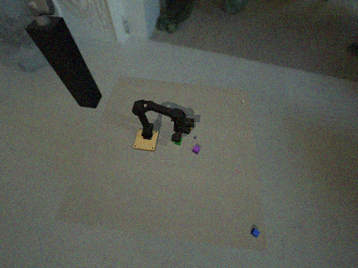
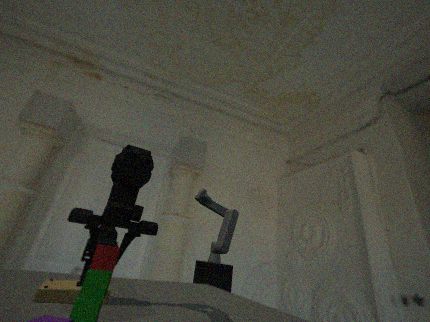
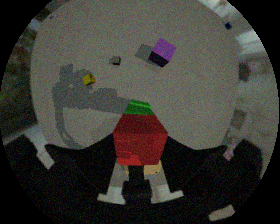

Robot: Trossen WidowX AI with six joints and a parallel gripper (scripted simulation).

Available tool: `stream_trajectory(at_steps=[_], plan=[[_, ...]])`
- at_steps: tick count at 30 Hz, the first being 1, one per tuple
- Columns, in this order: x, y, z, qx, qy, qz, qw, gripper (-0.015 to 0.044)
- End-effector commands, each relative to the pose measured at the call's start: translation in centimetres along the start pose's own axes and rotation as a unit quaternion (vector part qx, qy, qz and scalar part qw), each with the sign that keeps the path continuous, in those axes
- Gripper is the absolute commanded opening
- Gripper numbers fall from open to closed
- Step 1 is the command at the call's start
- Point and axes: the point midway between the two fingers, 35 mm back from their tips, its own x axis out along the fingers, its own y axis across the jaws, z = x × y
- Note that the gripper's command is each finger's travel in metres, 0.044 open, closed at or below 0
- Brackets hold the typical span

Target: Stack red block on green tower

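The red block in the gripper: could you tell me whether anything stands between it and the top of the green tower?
Nothing visible does. The red block, held in the gripper, sits directly above the green tower; the purple block lies off to the side.

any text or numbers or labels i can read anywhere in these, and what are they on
None can be read in any view.
The red block, green tower, purple block and blue block show plain faces.
The arm's yellow base plate shows no marking; the frames are dim and grainy.
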Motion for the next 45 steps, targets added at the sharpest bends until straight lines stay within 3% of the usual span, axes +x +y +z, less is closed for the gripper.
stream_trajectory(at_steps=[1, 25, 41, 45], plan=[[0.41, 0.07, 0.04, 0.002, -0.001, 0.002, 1.000, 0.0000], [0.41, 0.07, 0.04, 0.002, -0.001, 0.002, 1.000, 0.0000], [0.45, 0.01, 0.01, 0.000, -0.001, 0.000, 1.000, 0.0420], [0.45, 0.01, 0.01, 0.000, -0.001, 0.000, 1.000, 0.0440]])
